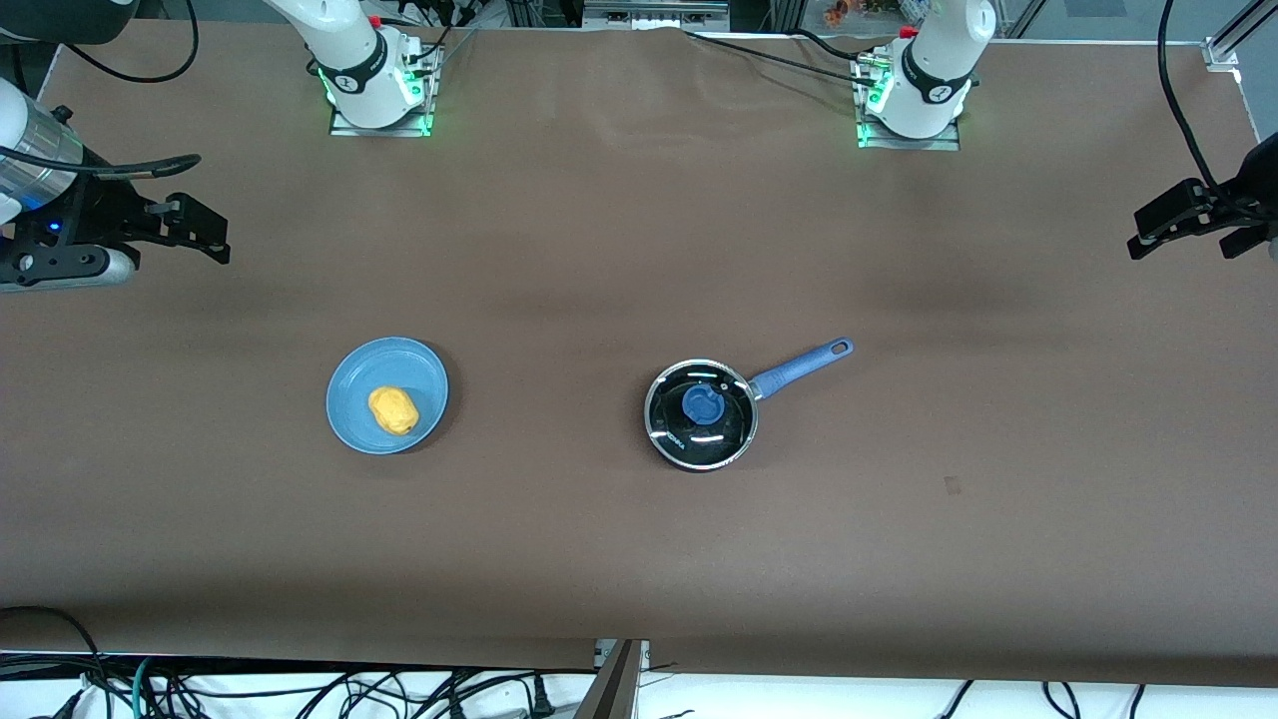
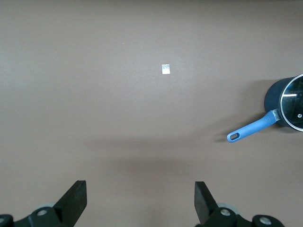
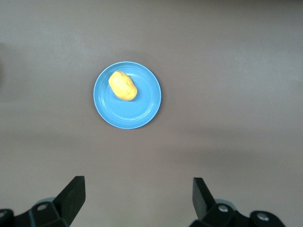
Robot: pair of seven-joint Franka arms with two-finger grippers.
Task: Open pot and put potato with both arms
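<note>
The black pot (image 1: 699,415) stands on the brown table with its glass lid and blue knob (image 1: 705,403) on. Its blue handle (image 1: 802,363) points toward the left arm's end; the pot also shows in the left wrist view (image 2: 285,102). The yellow potato (image 1: 392,409) lies on a light-blue plate (image 1: 351,384), toward the right arm's end; it also shows in the right wrist view (image 3: 122,85). My left gripper (image 1: 1188,232) is open and empty, high over the table's left-arm end. My right gripper (image 1: 195,232) is open and empty over the right-arm end.
The plate (image 3: 142,109) and pot stand side by side, well apart. A small white tag (image 2: 165,69) lies on the table, shown as a faint mark (image 1: 952,485) nearer the front camera than the pot. Cables hang below the table's front edge.
</note>
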